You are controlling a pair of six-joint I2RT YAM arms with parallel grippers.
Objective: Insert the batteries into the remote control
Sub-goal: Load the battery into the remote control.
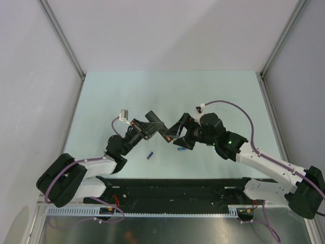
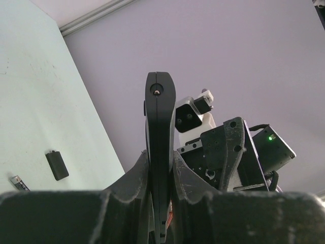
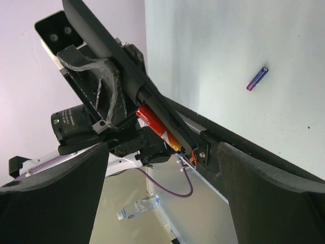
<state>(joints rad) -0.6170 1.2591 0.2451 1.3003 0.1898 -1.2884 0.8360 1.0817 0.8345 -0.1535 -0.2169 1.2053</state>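
Note:
My left gripper (image 1: pixel 148 128) (image 2: pixel 160 170) is shut on the black remote control (image 1: pixel 153 121) (image 2: pixel 160 127) and holds it edge-on above the table. In the right wrist view the remote (image 3: pixel 109 48) slants across the frame with an orange-red battery (image 3: pixel 158 127) seated in its recess. An orange spot of that battery (image 1: pixel 166 136) also shows from above. My right gripper (image 1: pixel 175 132) (image 3: pixel 162 157) is open wide and empty, just right of the remote's lower end. A purple-blue battery (image 1: pixel 150 155) (image 3: pixel 257 79) lies on the table below the grippers.
A blue battery (image 1: pixel 180 149) lies under my right gripper. A small black flat cover (image 2: pixel 57 165) and a grey battery (image 2: pixel 18 182) lie on the table (image 1: pixel 101 101). The black base rail (image 1: pixel 172 189) runs along the near edge. A plastic bottle (image 3: pixel 137 207) lies beyond the table.

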